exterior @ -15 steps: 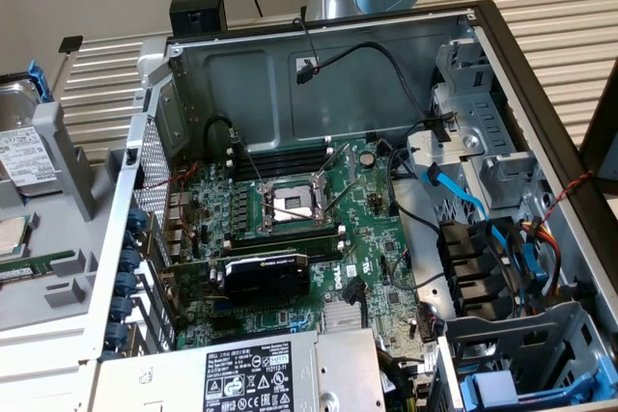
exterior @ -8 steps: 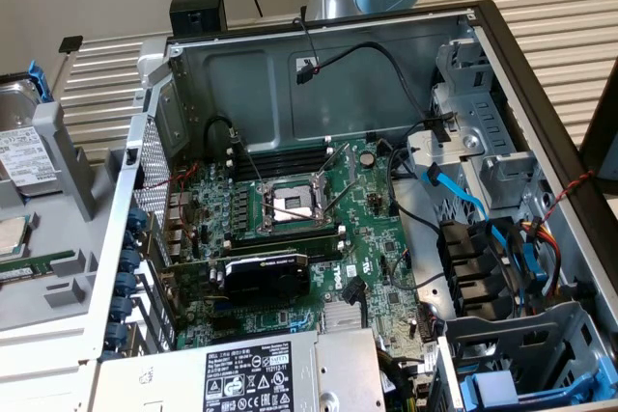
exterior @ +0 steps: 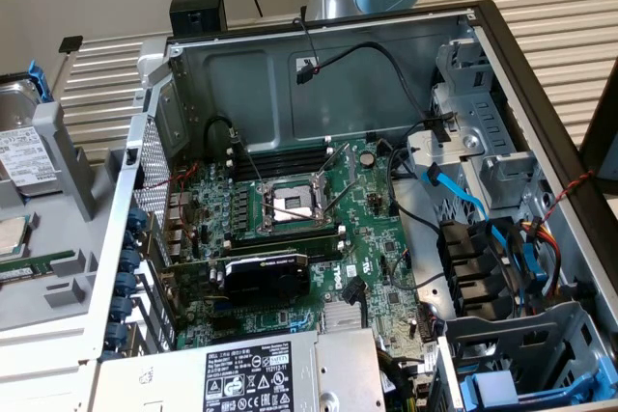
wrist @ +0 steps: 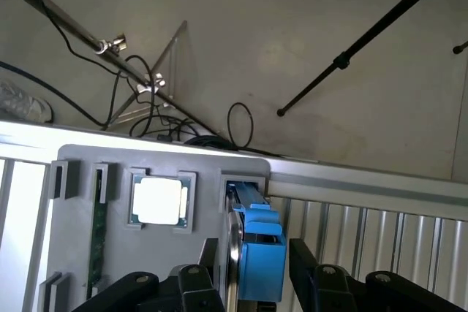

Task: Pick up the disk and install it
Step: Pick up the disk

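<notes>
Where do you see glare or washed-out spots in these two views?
Wrist view: the processor chip glares almost pure white, its markings washed out, and the table's metal edge is blown out too; the disk is evenly lit. Exterior view: soft even light inside the computer case, with only a small glint at the CPU socket.

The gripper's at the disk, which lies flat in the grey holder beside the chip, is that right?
No, not flat: the wrist view shows the disk standing on edge in the grey holder beside the chip, gripper at it.
</notes>
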`<state>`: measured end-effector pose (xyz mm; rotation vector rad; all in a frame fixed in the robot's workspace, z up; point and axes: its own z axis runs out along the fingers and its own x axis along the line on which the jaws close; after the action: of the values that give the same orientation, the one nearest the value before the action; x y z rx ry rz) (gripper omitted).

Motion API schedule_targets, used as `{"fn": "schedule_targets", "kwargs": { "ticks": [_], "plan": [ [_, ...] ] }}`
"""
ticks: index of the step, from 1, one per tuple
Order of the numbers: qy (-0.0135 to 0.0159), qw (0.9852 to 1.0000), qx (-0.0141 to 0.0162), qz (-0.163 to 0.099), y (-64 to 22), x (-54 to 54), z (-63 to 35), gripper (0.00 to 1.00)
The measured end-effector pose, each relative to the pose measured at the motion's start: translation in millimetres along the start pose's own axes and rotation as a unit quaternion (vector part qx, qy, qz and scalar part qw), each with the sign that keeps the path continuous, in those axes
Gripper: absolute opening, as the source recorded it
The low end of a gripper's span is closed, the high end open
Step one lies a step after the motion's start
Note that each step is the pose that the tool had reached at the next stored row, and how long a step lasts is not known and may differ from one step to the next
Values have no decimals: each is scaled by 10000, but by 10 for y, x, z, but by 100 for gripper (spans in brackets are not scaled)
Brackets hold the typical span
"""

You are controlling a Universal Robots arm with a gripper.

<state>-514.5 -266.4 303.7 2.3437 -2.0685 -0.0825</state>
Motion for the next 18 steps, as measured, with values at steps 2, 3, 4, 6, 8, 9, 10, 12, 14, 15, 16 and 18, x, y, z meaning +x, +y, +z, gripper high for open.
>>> {"fn": "schedule_targets", "kwargs": {
  "ticks": [2,3,4,6,8,9,10,12,14,15,16,18],
  "plan": [
    [0,10000,0,0,-5,-5,0,51],
    [0,10000,0,1,-6,-5,0,51],
    [0,10000,0,1,-7,-5,0,51],
    [0,10000,0,1,-7,-5,0,51],
    [0,10000,0,1,-7,-5,0,51],
    [0,10000,0,1,-8,-5,0,51],
    [0,10000,0,1,-7,-5,0,49],
    [1,10000,-1,1,-8,-4,-1,49],
    [0,10000,-1,1,-8,-5,0,38],
    [0,10000,-1,1,-8,-5,0,38],
    [0,10000,-1,0,-8,-5,0,38],
    [0,10000,-1,1,-8,-5,0,38]
  ]
}}
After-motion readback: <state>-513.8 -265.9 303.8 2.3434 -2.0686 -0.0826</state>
